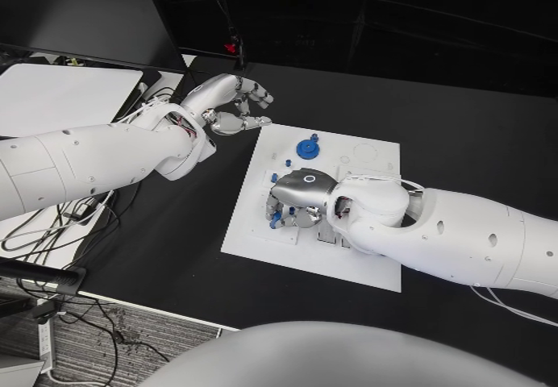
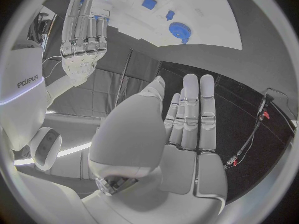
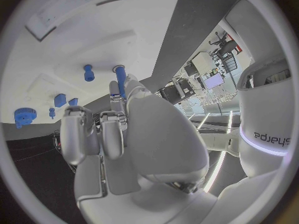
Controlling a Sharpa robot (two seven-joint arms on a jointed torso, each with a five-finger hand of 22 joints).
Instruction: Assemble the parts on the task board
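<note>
The white task board (image 1: 366,161) lies mid-table. My right hand (image 1: 297,195) hovers low over its left part and pinches a long blue peg (image 3: 119,82) between thumb and fingers; the peg's flanged end is at the board's surface (image 3: 74,40). A blue gear (image 1: 307,148) sits on the board's far part, also seen as the gear (image 2: 179,31) and the gear (image 3: 24,116). Small blue pieces (image 1: 276,175) lie near the board's left edge, with two blue blocks (image 3: 60,99) and a short blue peg (image 3: 89,73). My left hand (image 1: 233,101) hangs above the black table off the board's far-left corner, its fingers (image 2: 193,109) straight and holding nothing.
A white sheet (image 1: 58,97) lies at the table's far left. Loose cables (image 1: 47,226) hang off the left table edge. Grey slotted fixtures (image 1: 323,235) sit on the board under my right wrist. Black table (image 1: 465,121) stretches to the right of the board.
</note>
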